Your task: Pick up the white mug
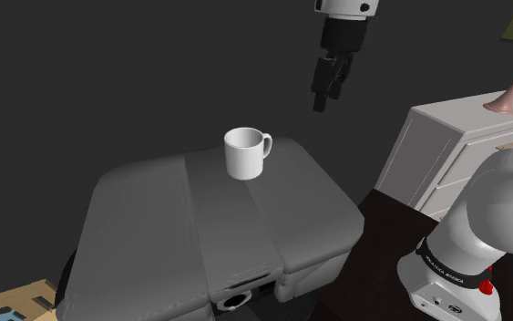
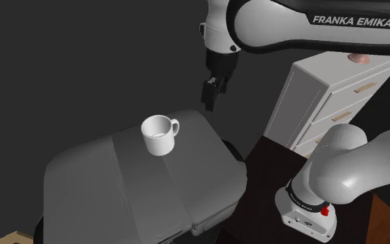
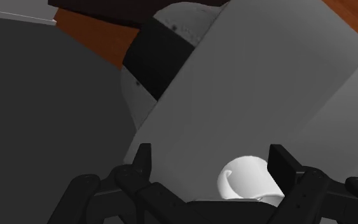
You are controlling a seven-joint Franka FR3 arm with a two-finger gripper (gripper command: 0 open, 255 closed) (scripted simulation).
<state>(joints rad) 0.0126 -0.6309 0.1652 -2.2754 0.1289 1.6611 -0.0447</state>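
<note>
The white mug [image 1: 245, 153] [image 2: 160, 134] stands upright near the far edge of a grey upholstered seat [image 1: 181, 237] [image 2: 117, 187], its handle pointing toward the shoulder view's right. My black gripper [image 1: 321, 102] [image 2: 207, 104] hangs in the air above the mug and off to the shoulder view's right, well apart from it. In the wrist view the gripper [image 3: 211, 153] is open. The mug [image 3: 247, 179] shows far below, between the fingers and closer to one of them, untouched.
A white chest of drawers [image 1: 446, 146] [image 2: 325, 97] stands to the shoulder view's right of the seat, with a pink lamp base [image 1: 505, 98] on top. Dark brown floor [image 1: 391, 214] lies between seat and drawers. A dark wall rises behind the seat.
</note>
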